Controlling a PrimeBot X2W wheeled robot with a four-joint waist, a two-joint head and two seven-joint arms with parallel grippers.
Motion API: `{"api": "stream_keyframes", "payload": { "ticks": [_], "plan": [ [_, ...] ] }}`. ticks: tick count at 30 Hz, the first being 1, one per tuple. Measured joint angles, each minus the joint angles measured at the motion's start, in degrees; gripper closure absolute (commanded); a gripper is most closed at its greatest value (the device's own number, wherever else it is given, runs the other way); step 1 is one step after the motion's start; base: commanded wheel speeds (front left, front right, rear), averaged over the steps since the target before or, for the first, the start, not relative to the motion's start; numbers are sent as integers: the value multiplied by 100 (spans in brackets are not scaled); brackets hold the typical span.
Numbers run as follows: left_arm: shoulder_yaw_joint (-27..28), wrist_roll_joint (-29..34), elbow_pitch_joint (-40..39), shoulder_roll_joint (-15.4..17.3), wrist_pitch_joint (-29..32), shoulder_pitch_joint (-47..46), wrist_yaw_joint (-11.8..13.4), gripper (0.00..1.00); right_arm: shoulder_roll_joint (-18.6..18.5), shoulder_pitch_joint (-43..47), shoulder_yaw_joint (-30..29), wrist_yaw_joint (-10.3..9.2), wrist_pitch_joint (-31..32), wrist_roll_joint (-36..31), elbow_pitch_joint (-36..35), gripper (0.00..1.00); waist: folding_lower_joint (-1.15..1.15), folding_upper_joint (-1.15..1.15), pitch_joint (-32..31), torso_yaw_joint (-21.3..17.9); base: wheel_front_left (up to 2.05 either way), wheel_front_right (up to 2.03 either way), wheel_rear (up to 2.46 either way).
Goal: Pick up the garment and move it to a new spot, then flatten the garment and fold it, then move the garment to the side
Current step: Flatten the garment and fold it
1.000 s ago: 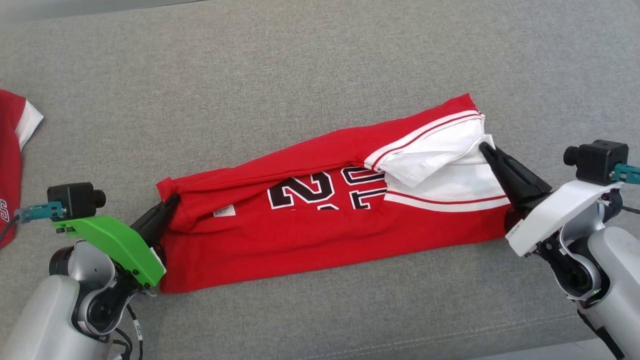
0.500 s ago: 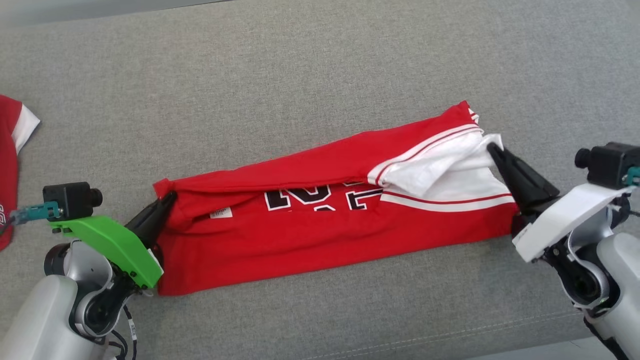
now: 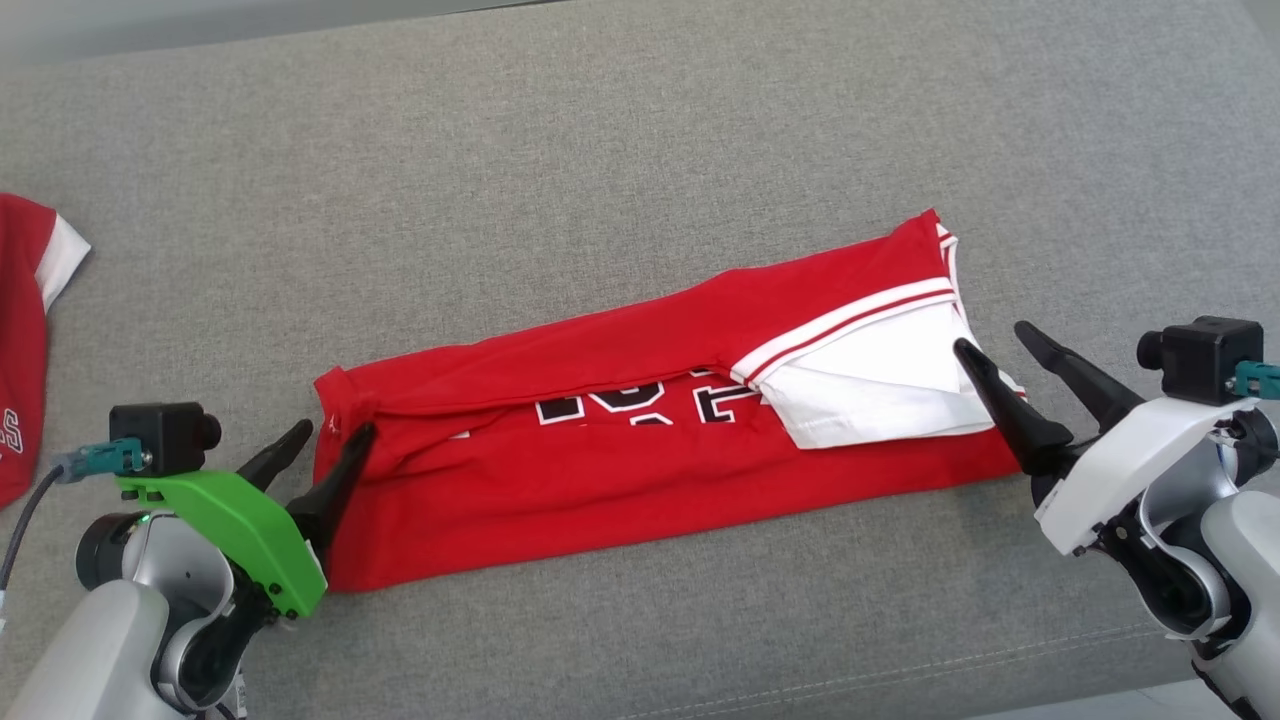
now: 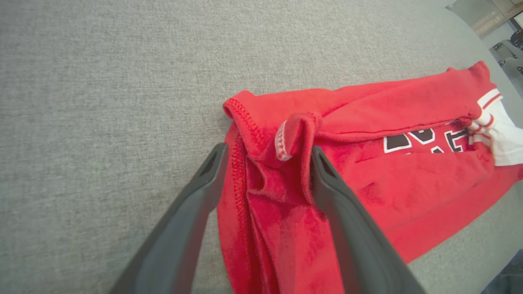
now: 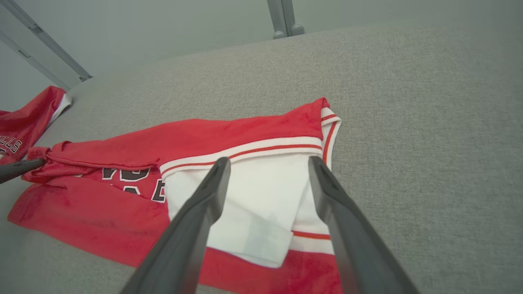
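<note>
Red garment [image 3: 600, 480] folded into a strip between left gripper [image 3: 333, 432] and right gripper [image 3: 992, 337].
Left fingers spread wide, gripping nothing, astride the strip's left corner; right fingers equally wide and empty at its white sleeve end. Strip lies flat on grey cushion [image 3: 640, 120].

Red-and-white garment [image 3: 640, 450], folded lengthwise, flat.

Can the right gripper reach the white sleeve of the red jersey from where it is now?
Probably yes. The right gripper is open, with its fingers right at the edge of the white sleeve, which lies on top of the red jersey. Nothing stands between them.
</note>
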Motion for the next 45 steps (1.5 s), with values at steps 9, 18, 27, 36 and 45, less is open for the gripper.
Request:
{"api": "stream_keyframes", "payload": {
  "ticks": [9,18,27,36,45],
  "plan": [
    [407,341,-89,41,-833,440,327,0,-205,53,-478,-307,22,110,-56,0,0,0,-318,22,0,0,0],
    [463,943,-617,-226,-1717,542,780,0,-212,115,-549,-387,241,353,241,0,0,0,-421,287,0,0,0],
    [279,1252,-1114,-550,-2316,753,1033,0,-119,153,-541,-537,344,318,1091,0,0,0,-393,751,0,0,0],
    [319,1268,-1349,-666,-2392,995,1093,0,58,-17,-499,-545,403,313,1532,0,0,0,-177,1068,0,0,0],
    [446,1272,-1591,-726,-2447,1048,1156,0,191,-415,-414,-544,520,261,1973,0,0,0,103,1137,0,0,0]
  ]
}}
